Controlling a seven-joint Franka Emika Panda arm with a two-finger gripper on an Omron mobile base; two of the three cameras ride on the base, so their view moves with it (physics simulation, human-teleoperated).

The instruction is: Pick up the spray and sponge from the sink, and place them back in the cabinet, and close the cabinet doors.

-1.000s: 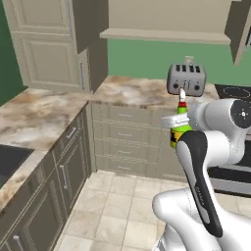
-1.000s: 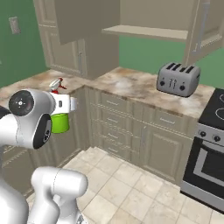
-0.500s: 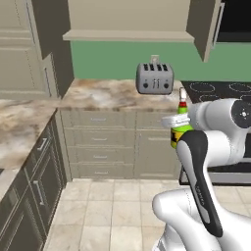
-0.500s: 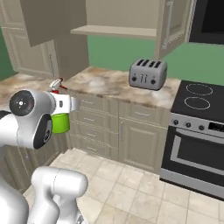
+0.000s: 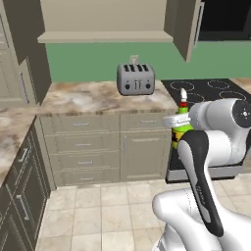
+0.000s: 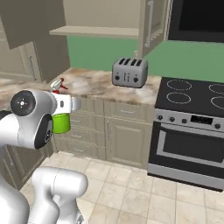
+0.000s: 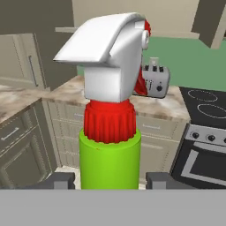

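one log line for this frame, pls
phase: carry to cabinet | gripper: shut on spray, upright | cabinet: doors open, shelf bare | toaster: on counter

1. The arm hides part of the spray point(image 5: 182, 128) from both sides.
2. Up close, the spray's lower body is cut off.
3. Cabinet point(image 5: 103, 19) top runs out of frame.

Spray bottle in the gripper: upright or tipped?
Upright. The spray stands with its neck and white nozzle on top, held between the gripper fingers; the left base view agrees.
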